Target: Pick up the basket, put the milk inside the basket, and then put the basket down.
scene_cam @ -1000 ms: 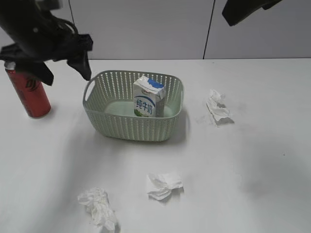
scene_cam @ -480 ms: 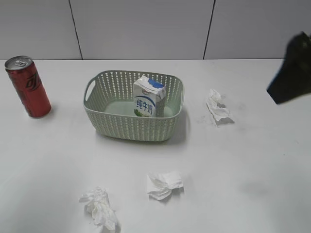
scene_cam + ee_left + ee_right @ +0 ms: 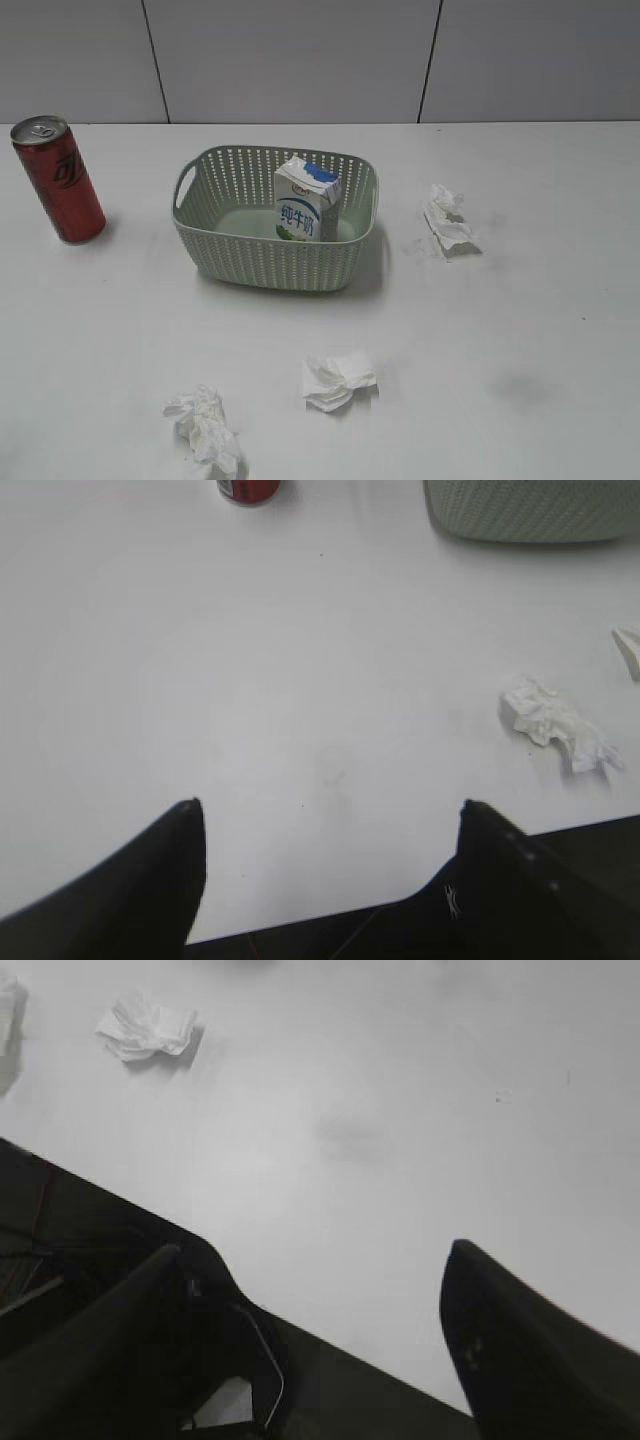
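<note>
The pale green basket [image 3: 262,262] stands on the white table in the exterior view. The milk carton [image 3: 305,201] stands upright inside it, white with a blue top corner. Neither arm shows in the exterior view. In the left wrist view my left gripper [image 3: 330,805] is open and empty over bare table near the front edge; the basket's wall [image 3: 535,510] shows at the top right. In the right wrist view my right gripper [image 3: 315,1250] is open and empty above the table's front edge. The basket and the milk are out of that view.
A red soda can [image 3: 58,180] stands left of the basket; its base shows in the left wrist view [image 3: 250,489]. Crumpled white tissues lie right of the basket [image 3: 447,222], in front of it [image 3: 338,381] and at the front left [image 3: 205,428].
Both arms have left the exterior view: the left arm went first, from beside the basket's left handle, then the right arm withdrew off the right side. The basket and milk have not moved.
</note>
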You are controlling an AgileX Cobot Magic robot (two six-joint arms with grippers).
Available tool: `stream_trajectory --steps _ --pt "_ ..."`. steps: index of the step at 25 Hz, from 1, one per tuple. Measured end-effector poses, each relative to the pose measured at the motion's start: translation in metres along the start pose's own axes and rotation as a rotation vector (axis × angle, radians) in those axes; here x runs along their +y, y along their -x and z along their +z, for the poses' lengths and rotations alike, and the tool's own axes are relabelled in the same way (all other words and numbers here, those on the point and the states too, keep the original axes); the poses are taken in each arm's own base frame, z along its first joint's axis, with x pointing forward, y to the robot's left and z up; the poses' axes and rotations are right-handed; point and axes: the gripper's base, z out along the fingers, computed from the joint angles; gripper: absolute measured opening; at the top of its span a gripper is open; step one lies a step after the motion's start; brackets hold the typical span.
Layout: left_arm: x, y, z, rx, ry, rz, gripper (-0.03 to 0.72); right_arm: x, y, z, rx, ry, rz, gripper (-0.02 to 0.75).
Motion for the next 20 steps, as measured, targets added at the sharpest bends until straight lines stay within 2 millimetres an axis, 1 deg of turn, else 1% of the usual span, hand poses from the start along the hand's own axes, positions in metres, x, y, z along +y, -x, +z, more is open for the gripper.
stream_trajectory --steps 1,2,5,6,8,11,15,20 --pt "0.003 -0.024 -0.002 -0.056 -0.005 0.003 0.593 -0.001 -0.013 -0.004 -0.049 -0.001 -0.004 0.592" --pt "0.004 -0.035 -0.003 -0.083 -0.006 0.012 0.593 -0.002 -0.023 -0.005 -0.085 -0.006 -0.008 0.592" --pt "0.006 -0.053 -0.007 -0.192 -0.011 0.054 0.593 -0.006 -0.052 -0.010 -0.230 -0.027 -0.025 0.592" --pt "0.006 -0.057 -0.008 -0.218 -0.014 0.064 0.593 -0.007 -0.058 -0.010 -0.268 -0.028 -0.028 0.592" --pt "0.006 -0.062 -0.008 -0.261 -0.023 0.081 0.593 -0.008 -0.070 -0.007 -0.326 -0.026 -0.030 0.592" --pt "0.003 -0.063 -0.002 -0.272 -0.054 0.112 0.593 -0.009 -0.082 0.004 -0.337 -0.022 -0.028 0.592" --pt "0.000 -0.062 0.005 -0.302 -0.073 0.146 0.593 -0.009 -0.083 0.006 -0.340 -0.020 -0.028 0.592" --pt "-0.001 -0.061 0.006 -0.302 -0.081 0.151 0.593 -0.009 -0.083 0.006 -0.344 -0.019 -0.028 0.582"
